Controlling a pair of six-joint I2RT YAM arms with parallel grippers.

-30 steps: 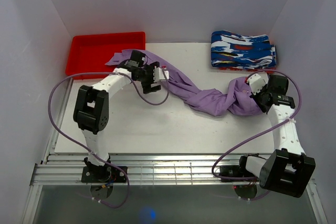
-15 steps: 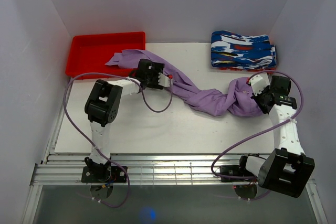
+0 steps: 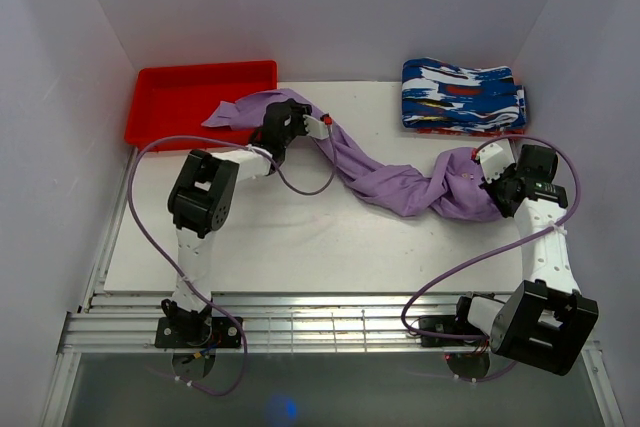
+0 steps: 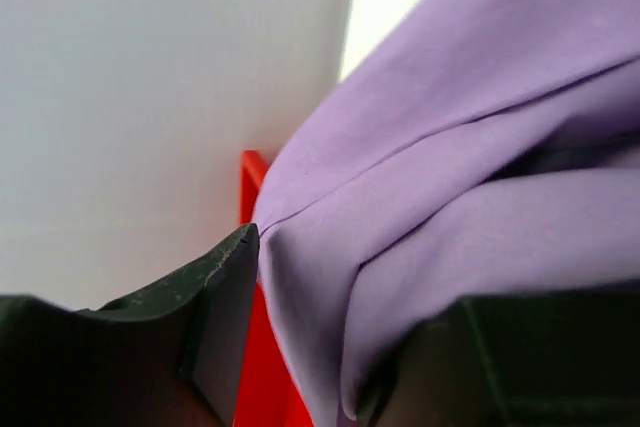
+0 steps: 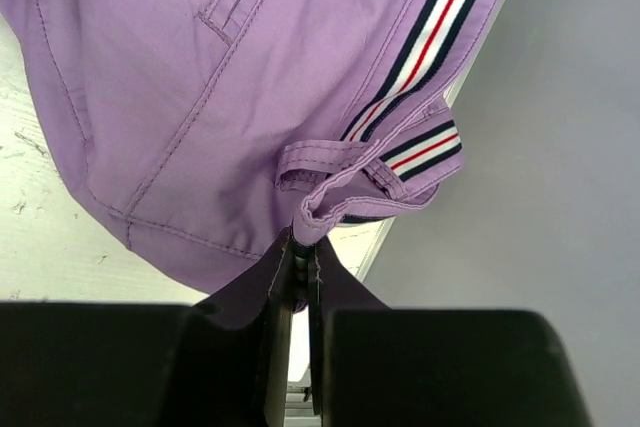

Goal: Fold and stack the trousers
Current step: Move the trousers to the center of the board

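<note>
Trousers (image 3: 400, 185): right gripper (image 5: 300, 242) pinches waistband (image 5: 400, 152); left gripper (image 3: 318, 127) straddles leg (image 4: 450, 147), grip unclear

Lilac trousers (image 4: 450, 147) between dark fingers (image 4: 218, 307); red tray (image 4: 258, 357) behind.

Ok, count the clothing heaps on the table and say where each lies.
2. The lilac trousers stretch from the red tray across to the right gripper; the blue-white-red folded stack sits at the far right corner. How many garments that stack holds is hidden.

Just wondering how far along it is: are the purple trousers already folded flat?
No, the purple trousers lie twisted in a long bunch across the table, one end reaching the red tray.
</note>
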